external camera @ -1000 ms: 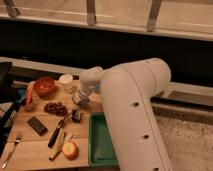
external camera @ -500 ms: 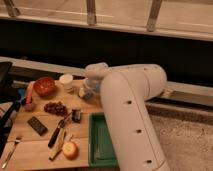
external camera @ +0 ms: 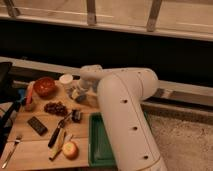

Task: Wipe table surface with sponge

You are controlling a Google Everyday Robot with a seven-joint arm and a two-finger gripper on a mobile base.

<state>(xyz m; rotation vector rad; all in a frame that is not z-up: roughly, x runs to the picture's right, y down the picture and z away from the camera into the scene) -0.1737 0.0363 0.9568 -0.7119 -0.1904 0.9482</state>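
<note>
Change: the gripper has been shifted slightly leftward over the back of the table since half a second ago, and the sponge seems to have gone with it. Nothing else has been displaced.
Fork: well left of the gripper and nearer the front edge, set clear of the stroke.
Red bowl: left of the gripper, near the back.
Black bar: left and forward, lying flat.
Grapes: just left and slightly forward, probably the closest obstacle to a leftward wipe.
White cup: just beside the gripper on its left, behind it.
Apple: well forward, near the front edge.
Dark cube: directly in front, near.
Sponge: under the gripper, a pale and bluish block that appears pressed onto the table surface, as wiping requires.
Gripper state: cannot be told, though the sponge appears to be carried by it.
Green tray: right and forward, partly covered by the white arm, which is bent downward so that the sponge is brought flat onto the wood.
</note>
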